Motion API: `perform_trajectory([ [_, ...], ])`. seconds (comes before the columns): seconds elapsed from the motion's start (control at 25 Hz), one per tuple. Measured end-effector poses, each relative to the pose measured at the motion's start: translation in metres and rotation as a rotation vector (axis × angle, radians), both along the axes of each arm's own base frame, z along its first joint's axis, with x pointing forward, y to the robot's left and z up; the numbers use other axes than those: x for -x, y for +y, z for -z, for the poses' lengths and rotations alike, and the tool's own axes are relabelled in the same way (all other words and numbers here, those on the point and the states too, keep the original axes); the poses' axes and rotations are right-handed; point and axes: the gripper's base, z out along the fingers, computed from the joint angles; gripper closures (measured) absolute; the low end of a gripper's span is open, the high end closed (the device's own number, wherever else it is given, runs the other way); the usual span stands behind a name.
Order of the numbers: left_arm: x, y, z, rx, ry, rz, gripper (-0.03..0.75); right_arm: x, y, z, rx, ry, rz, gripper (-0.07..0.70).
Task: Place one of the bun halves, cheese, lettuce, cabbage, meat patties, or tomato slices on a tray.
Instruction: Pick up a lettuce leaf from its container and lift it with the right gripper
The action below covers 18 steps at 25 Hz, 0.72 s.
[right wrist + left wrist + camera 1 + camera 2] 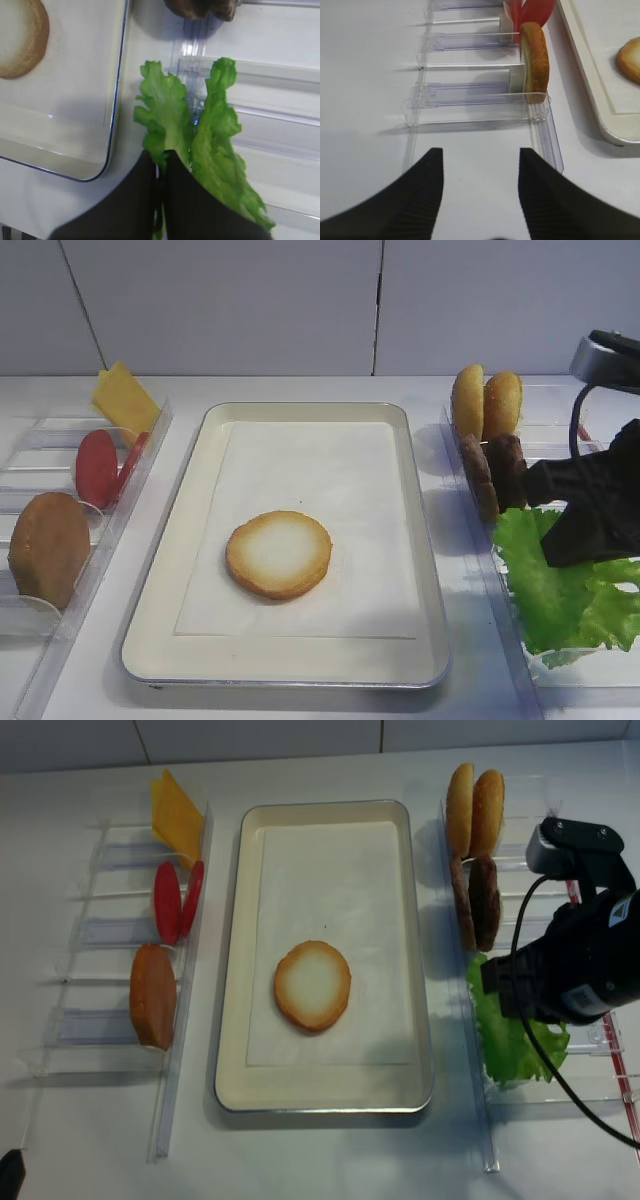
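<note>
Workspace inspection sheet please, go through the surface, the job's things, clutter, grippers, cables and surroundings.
Surface: white table, tidy.
Tray: tray in the middle, paper-lined, holding one bun half flat, pale face up.
Left bins: cheese, tomato slices and another bun standing on edge in clear bins.
Right bins: two buns, meat patties, heap of lettuce.
Clutter: nothing seen.
Right gripper: right gripper shut on a lettuce leaf, low over the bin.
Left gripper: left gripper open, empty, hovering near the left bins.
Cables: black cable looping from the right arm over the lettuce bin.
Surroundings: white panelled wall.
</note>
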Motion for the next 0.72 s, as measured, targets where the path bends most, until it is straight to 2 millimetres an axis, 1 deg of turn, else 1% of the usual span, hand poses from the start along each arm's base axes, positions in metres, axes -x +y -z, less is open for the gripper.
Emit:
perform_trajectory([
  [0.2,0.000,0.000,0.000,0.000,0.000,0.000,0.393,-0.001,0.001,-0.009,-0.007,0.007,-0.011,0.588],
  [0.4,0.000,0.000,0.000,0.000,0.000,0.000,0.393,0.008,0.001,-0.019,-0.037,-0.018,-0.001,0.589],
  [0.56,0.000,0.000,0.000,0.000,0.000,0.000,0.393,0.017,0.002,-0.030,-0.084,-0.047,0.002,0.589],
  [0.72,0.000,0.000,0.000,0.000,0.000,0.000,0.393,0.021,0.009,-0.038,-0.184,-0.053,-0.008,0.589],
])
